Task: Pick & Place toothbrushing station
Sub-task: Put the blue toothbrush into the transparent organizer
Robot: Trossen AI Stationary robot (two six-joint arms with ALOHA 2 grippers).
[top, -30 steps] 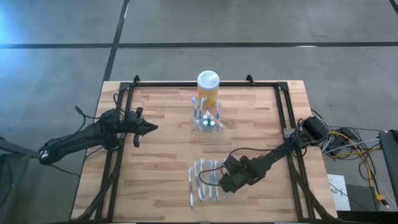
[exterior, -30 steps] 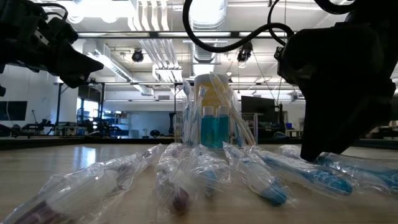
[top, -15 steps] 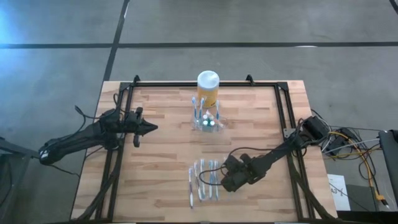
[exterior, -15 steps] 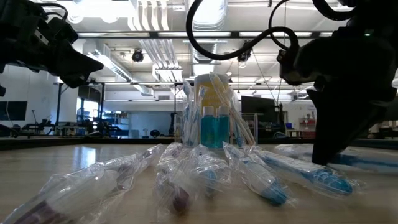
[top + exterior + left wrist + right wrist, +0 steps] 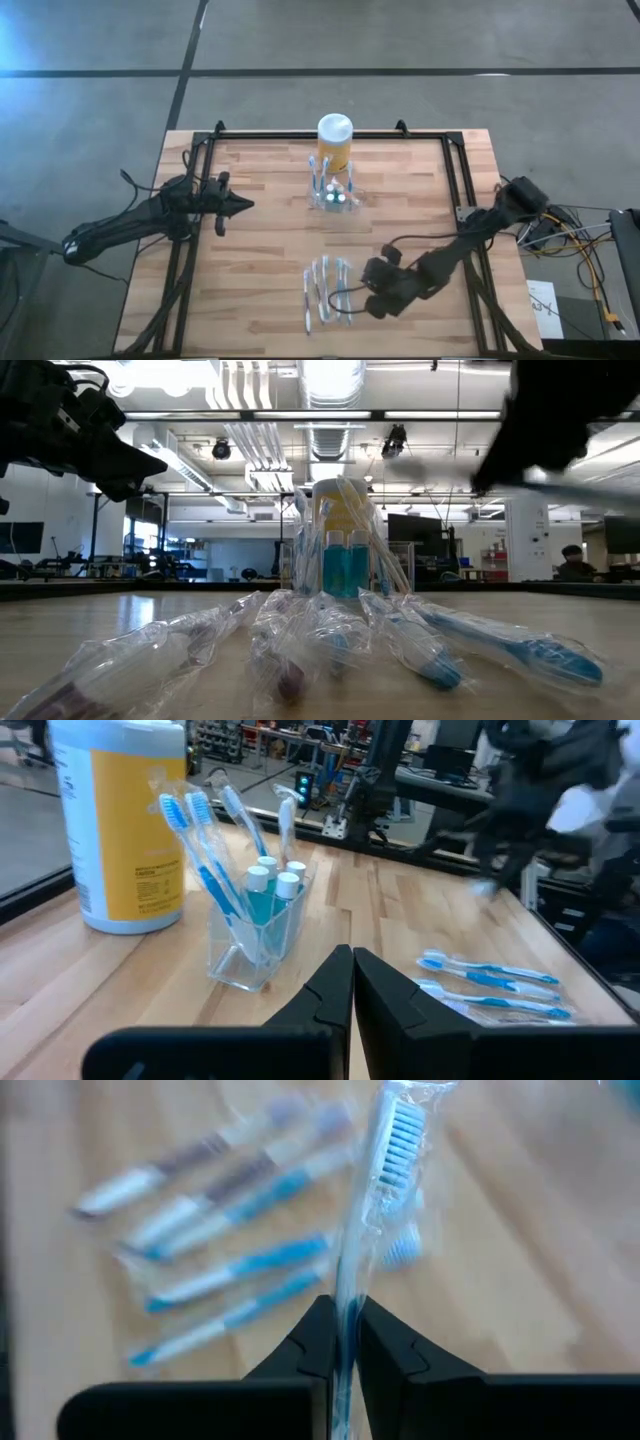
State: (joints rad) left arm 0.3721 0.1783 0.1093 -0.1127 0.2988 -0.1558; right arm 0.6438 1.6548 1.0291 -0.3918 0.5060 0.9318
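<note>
The clear toothbrushing station (image 5: 334, 196) stands on its base at the table's far middle, with upright toothbrushes and four small blue bottles in it; it also shows in the left wrist view (image 5: 256, 938). Several wrapped toothbrushes (image 5: 322, 291) lie flat on the table's near middle. My right gripper (image 5: 368, 291) is just right of them, raised above the table and shut on one wrapped toothbrush (image 5: 378, 1190). My left gripper (image 5: 243, 207) is shut and empty, held above the table's left side, left of the station. My right gripper pinches the wrapped toothbrush's handle (image 5: 345, 1312) between its two fingers. The toothbrush runs along the fingers and sticks out past their tips, its bristle head (image 5: 402, 1132) at the free end. It is lifted clear of the table and of the other toothbrushes.
A yellow jar with a white lid (image 5: 334, 141) stands just behind the station. A black frame rail (image 5: 455, 170) runs along the table's sides and far edge. Bare wood lies between the station and the loose toothbrushes.
My right gripper has risen from the table and drawn a little toward the table's right edge, and has closed. The wrapped toothbrush it holds has come up off the table, clear of the others, which lie where they were.
</note>
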